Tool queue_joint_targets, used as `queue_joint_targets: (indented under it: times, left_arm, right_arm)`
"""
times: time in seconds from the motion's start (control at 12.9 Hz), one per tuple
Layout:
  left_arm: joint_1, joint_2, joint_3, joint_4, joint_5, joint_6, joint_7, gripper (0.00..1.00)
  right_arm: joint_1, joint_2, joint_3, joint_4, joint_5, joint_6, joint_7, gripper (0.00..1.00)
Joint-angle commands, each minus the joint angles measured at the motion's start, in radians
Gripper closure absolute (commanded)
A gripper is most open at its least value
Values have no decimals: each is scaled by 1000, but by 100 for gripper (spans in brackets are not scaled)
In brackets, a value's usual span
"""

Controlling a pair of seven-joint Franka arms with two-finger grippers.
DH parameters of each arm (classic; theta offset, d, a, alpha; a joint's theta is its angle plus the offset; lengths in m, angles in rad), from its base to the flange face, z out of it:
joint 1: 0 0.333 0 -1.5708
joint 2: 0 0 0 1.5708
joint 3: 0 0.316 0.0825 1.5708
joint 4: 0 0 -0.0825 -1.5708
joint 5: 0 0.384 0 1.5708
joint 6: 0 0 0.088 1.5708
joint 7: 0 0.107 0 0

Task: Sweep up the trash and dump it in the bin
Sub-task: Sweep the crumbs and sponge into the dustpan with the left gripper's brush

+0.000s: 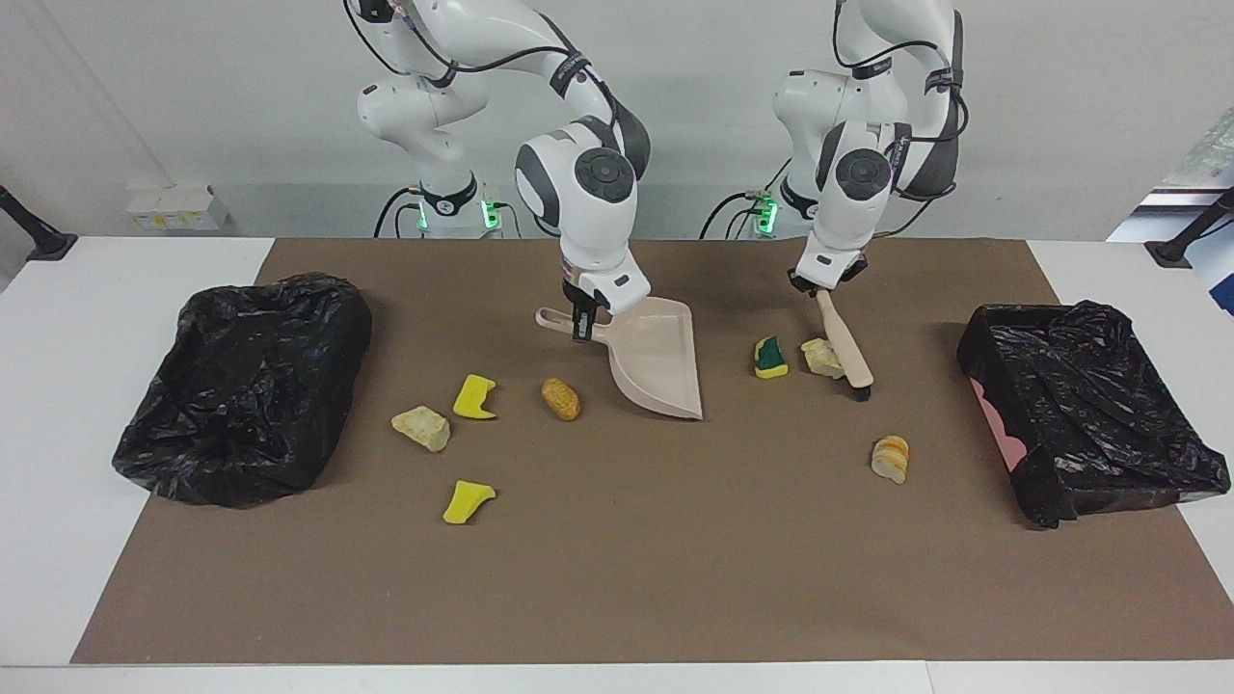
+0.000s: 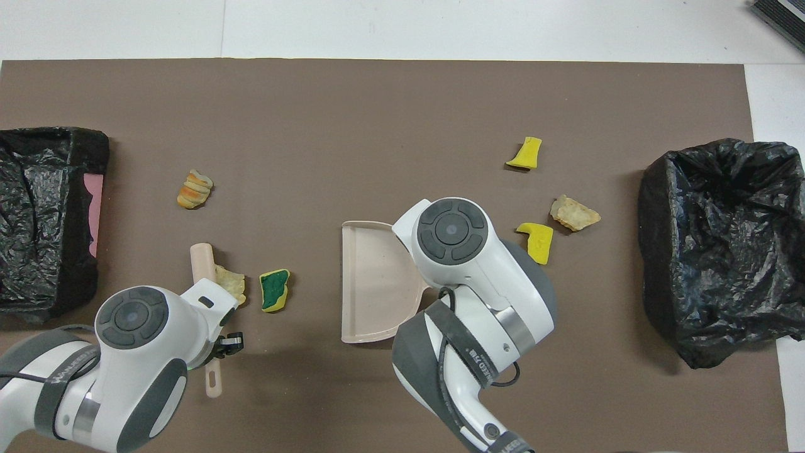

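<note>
Left hand (image 1: pixel 826 286) grips the brush (image 1: pixel 845 339) handle, its bristle head touching the beige foam chunk (image 1: pixel 821 357) beside the green-topped sponge (image 1: pixel 769 356). Right hand (image 1: pixel 580 325) clamps the dustpan (image 1: pixel 656 359) handle. Farther out lie a brown lump (image 1: pixel 560 398), yellow sponge pieces (image 1: pixel 473 396) and a bread-like lump (image 1: pixel 890 459).

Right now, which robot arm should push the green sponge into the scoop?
The left arm, probably. Its left gripper is shut on the brush, whose head touches the beige foam chunk right beside the green-topped sponge. The right gripper is shut on the dustpan, whose mouth faces them.
</note>
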Motion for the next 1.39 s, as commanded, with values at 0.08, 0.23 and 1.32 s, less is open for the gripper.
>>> queue_joint_targets:
  times: [0.08, 0.23, 1.32]
  left_arm:
    - [-49, 16, 16, -17, -105, 86, 74, 100]
    - [-83, 28, 16, -8, -174, 102, 154, 100]
    - [-136, 135, 22, 240, -326, 51, 289, 100]
  right_arm:
    - [35, 27, 3, -28, -35, 87, 56, 100]
    - [44, 53, 3, -25, -35, 136, 70, 100]
    - [44, 69, 3, -11, -36, 132, 153, 100]
